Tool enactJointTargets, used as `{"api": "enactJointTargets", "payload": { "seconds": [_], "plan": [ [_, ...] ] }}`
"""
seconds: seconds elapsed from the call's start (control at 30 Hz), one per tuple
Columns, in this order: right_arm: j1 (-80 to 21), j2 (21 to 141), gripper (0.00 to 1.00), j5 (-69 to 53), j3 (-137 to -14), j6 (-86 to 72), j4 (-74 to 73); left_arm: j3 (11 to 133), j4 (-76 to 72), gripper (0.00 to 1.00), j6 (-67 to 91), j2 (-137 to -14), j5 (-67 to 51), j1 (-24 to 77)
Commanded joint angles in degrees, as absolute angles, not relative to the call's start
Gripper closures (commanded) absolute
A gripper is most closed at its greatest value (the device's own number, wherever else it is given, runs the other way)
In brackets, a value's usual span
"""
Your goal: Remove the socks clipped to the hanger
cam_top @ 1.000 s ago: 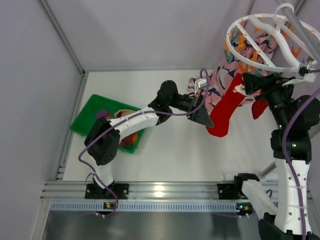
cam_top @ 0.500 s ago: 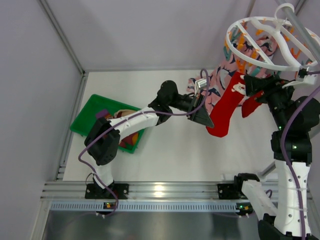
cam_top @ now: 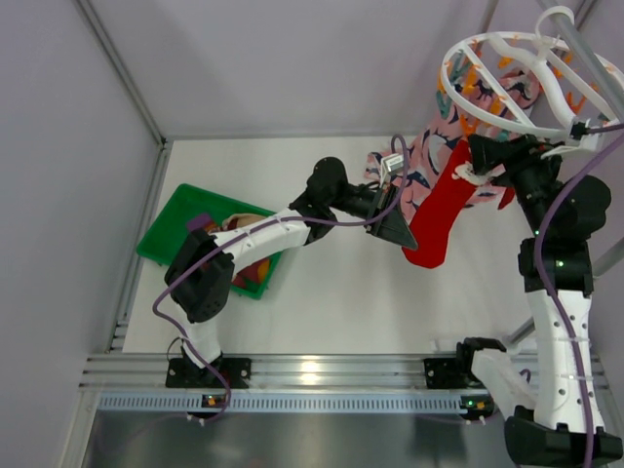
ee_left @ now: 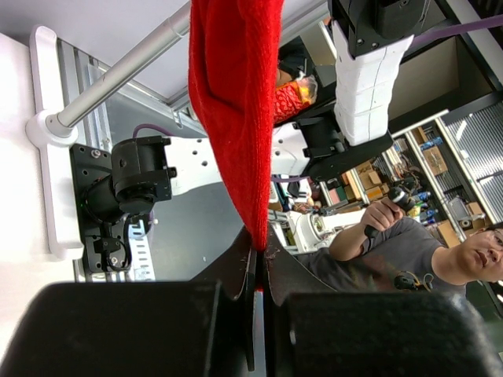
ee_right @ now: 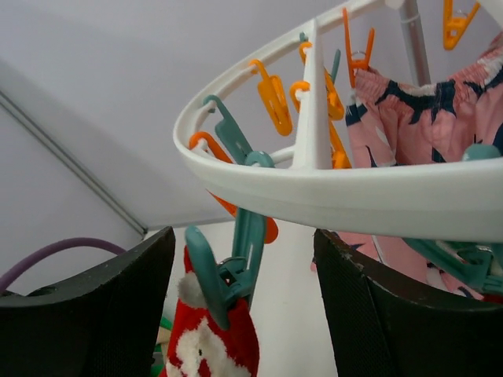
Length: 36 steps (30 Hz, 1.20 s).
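The white ring hanger (cam_top: pixel 507 73) hangs at the top right, with orange and teal pegs. A long red sock (cam_top: pixel 439 210) hangs from it by a teal peg (ee_right: pixel 228 275); its top shows white pattern (ee_right: pixel 208 349). My left gripper (cam_top: pixel 398 232) is shut on the sock's lower end, and the red fabric (ee_left: pixel 236 102) runs down into the pinched fingertips (ee_left: pixel 259 253). My right gripper (cam_top: pixel 478 161) is open just under the hanger's rim (ee_right: pixel 354 196). Its fingers stand on either side of the teal peg without touching it (ee_right: pixel 244 236).
A pink cloth with navy print (cam_top: pixel 429 156) hangs from the hanger behind the red sock. A green tray (cam_top: pixel 180 219) at the left holds other socks (cam_top: pixel 249 268). A grey frame pole (cam_top: pixel 590 54) crosses the hanger's top. A red scrap (cam_top: pixel 505 198) shows beside the right arm.
My right gripper has shifted a little left, under the hanger ring at the sock's peg. The left gripper has kept its hold and place.
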<state>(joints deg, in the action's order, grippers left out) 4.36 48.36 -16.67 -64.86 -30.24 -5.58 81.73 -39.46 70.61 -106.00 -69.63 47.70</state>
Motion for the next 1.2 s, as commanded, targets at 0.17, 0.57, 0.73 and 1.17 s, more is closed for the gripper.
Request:
{"api": "enactJointTargets", "payload": {
  "seconds": [0.17,0.57,0.73,1.17],
  "plan": [
    [5.01,45.53,0.37,-19.59,-63.90,-32.43,6.67,81.65,-42.01,1.00,70.75,-103.01,-70.23,47.90],
    [5.27,45.61,0.50,-20.57,-62.31,-34.10,9.49,80.77,-42.01,1.00,70.58,-102.83,-70.23,47.90],
    [5.62,45.35,0.83,-20.04,-62.14,-34.28,9.32,80.51,-42.01,1.00,70.49,-103.01,-70.22,47.90],
    [5.98,46.14,1.00,-18.19,-63.81,-33.31,3.43,74.19,-42.19,1.00,67.77,-102.14,-64.52,45.89]
  ]
}}
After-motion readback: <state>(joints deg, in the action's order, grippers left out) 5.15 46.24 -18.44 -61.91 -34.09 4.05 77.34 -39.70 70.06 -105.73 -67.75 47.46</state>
